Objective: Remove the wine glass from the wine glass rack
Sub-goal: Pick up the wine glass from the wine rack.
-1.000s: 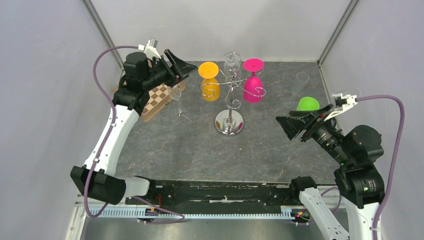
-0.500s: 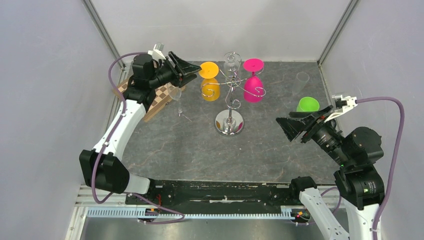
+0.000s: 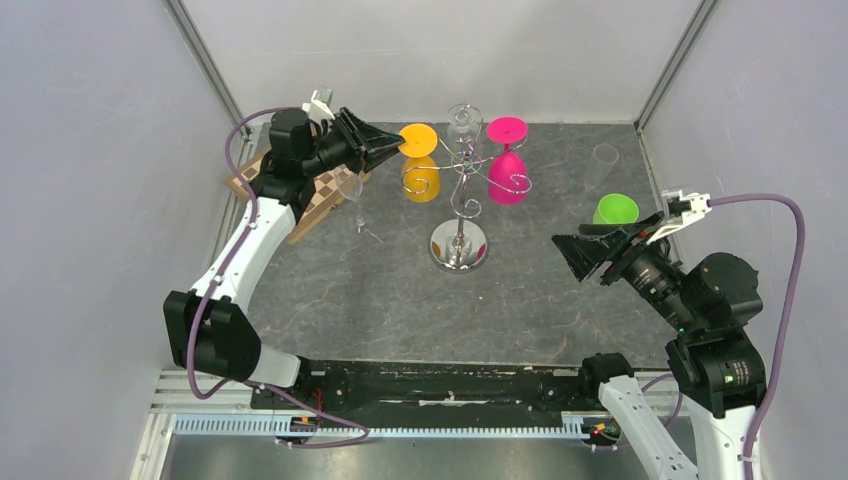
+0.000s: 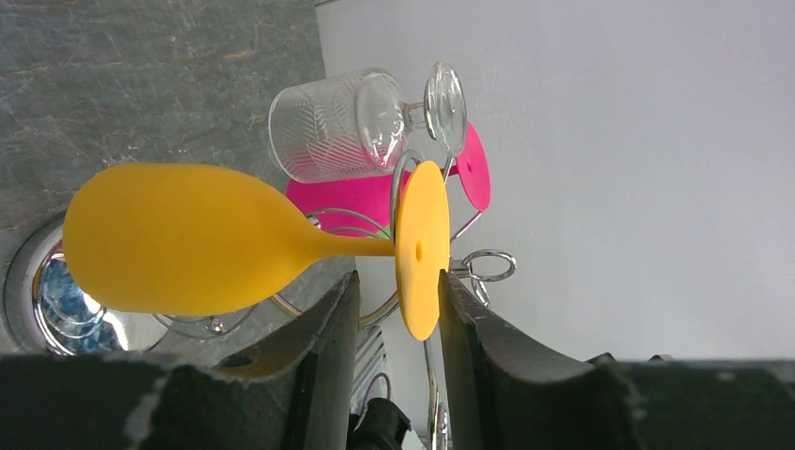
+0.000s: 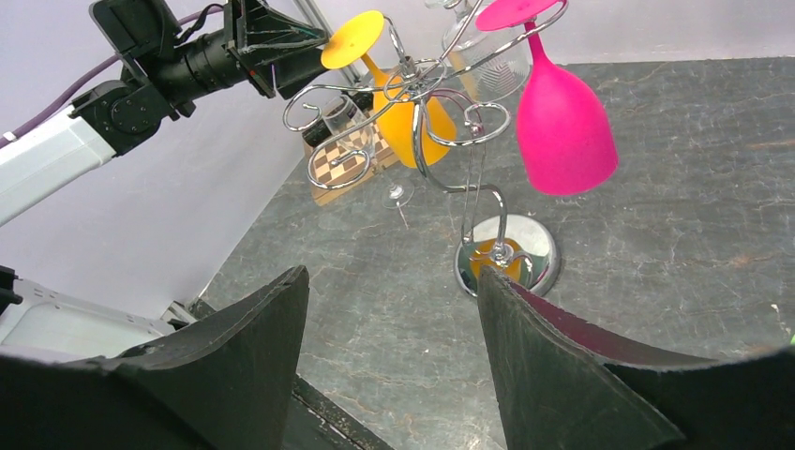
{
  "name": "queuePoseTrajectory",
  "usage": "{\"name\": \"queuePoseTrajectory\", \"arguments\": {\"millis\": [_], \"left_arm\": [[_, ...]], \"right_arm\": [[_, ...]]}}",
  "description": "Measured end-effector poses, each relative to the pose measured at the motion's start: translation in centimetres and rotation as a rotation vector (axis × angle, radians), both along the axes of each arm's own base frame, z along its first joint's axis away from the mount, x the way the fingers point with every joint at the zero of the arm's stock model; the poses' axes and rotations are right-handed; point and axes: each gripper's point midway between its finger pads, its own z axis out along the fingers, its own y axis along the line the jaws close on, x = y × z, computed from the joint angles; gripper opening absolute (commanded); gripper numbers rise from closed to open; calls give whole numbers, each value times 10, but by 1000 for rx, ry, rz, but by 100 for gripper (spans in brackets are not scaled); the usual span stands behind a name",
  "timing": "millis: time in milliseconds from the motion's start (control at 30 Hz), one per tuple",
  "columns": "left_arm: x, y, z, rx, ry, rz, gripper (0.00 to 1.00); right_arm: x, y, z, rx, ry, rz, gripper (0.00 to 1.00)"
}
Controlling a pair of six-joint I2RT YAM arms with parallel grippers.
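Jaws of left gripper (image 4: 398,289) apart astride yellow wine glass (image 4: 187,239) foot; right gripper (image 5: 392,277) agape.

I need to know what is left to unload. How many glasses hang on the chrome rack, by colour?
Hanging upside down on the shiny chrome wire rack:
orange opaque wine glass: 1
pink opaque wine glass: 1
clear patterned glass: 1
Total: 3
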Motion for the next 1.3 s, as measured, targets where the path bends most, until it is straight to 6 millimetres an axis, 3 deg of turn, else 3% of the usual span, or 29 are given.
{"name": "queuePoseTrajectory", "arguments": {"millis": [333, 700, 1300], "left_arm": [[3, -3, 0, -27, -2, -14, 35], [2, -5, -1, -58, 13, -25, 3], [-1, -7, 3, -82, 30, -39, 2]], "right_arm": [[0, -1, -1, -7, -2, -4, 69], [-1, -2, 0, -6, -10, -13, 69], [-1, -3, 0, -12, -14, -19, 69]]}}
